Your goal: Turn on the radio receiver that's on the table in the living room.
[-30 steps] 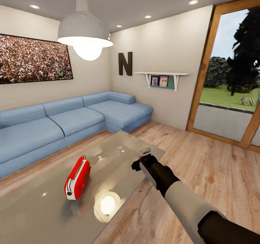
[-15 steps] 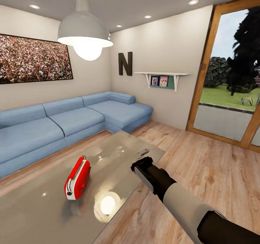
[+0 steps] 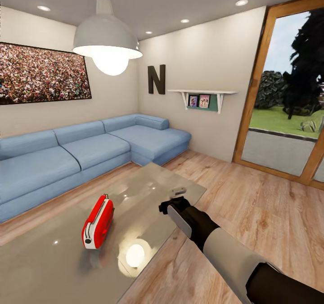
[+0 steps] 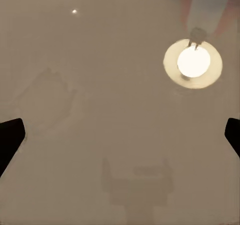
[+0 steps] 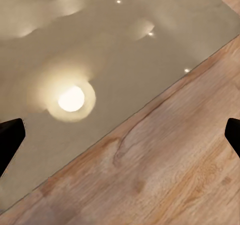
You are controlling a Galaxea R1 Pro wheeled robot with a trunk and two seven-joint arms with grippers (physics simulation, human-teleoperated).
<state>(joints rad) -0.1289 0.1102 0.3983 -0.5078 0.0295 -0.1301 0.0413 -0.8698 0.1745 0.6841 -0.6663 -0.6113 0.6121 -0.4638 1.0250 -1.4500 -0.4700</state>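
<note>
right pincer (image 3: 167,206) edged leftward toward radio receiver (image 3: 97,221).

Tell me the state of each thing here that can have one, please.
Radio: upright on its long edge on the table, untouched.
Right claw: above the table's edge, apart from the radio; fingertips wide apart, open, empty.
Left claw: above the glass top, open, empty.
Lamp: lit.
</note>
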